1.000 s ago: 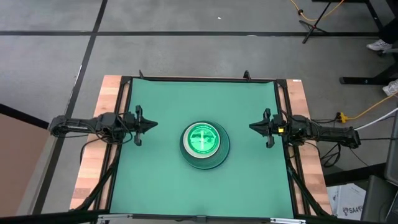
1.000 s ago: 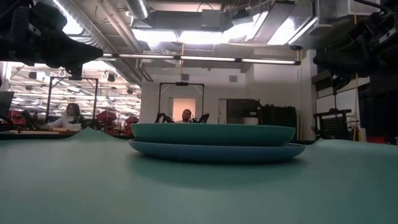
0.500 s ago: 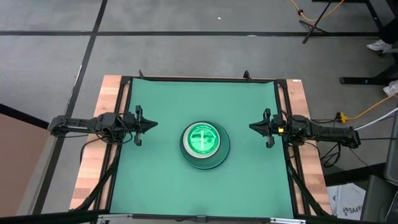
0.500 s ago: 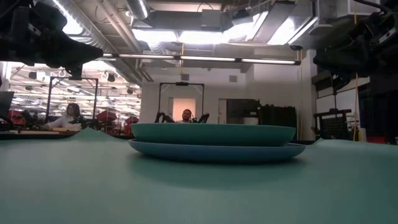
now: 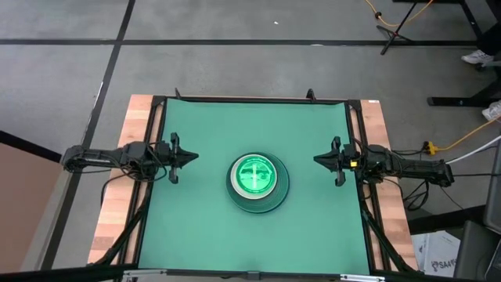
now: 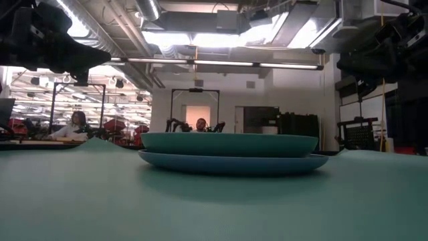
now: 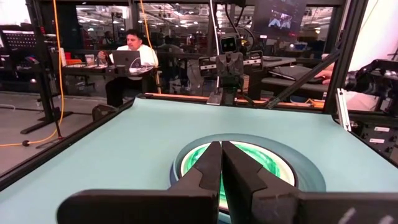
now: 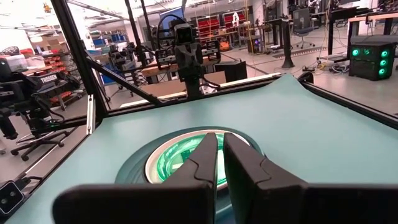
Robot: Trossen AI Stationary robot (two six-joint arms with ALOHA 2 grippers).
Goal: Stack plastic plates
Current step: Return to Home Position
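Observation:
The plastic plates sit in one stack [image 5: 257, 182] at the middle of the green table. A large dark teal plate [image 6: 231, 163] lies at the bottom with a teal-green one [image 6: 227, 143] on it. A white rim and bright green translucent small plates [image 5: 256, 173] show on top. My left gripper [image 5: 194, 155] hovers shut at the table's left side, well clear of the stack [image 7: 298, 169]. My right gripper [image 5: 316, 160] hovers shut at the right side, pointing at the stack [image 8: 163, 163].
Green mat [image 5: 203, 227] covers the table inside a black frame [image 5: 250, 100], with wooden margins at the left and right. Free room lies all around the stack. People sit at desks in the room beyond the table [image 7: 132, 53].

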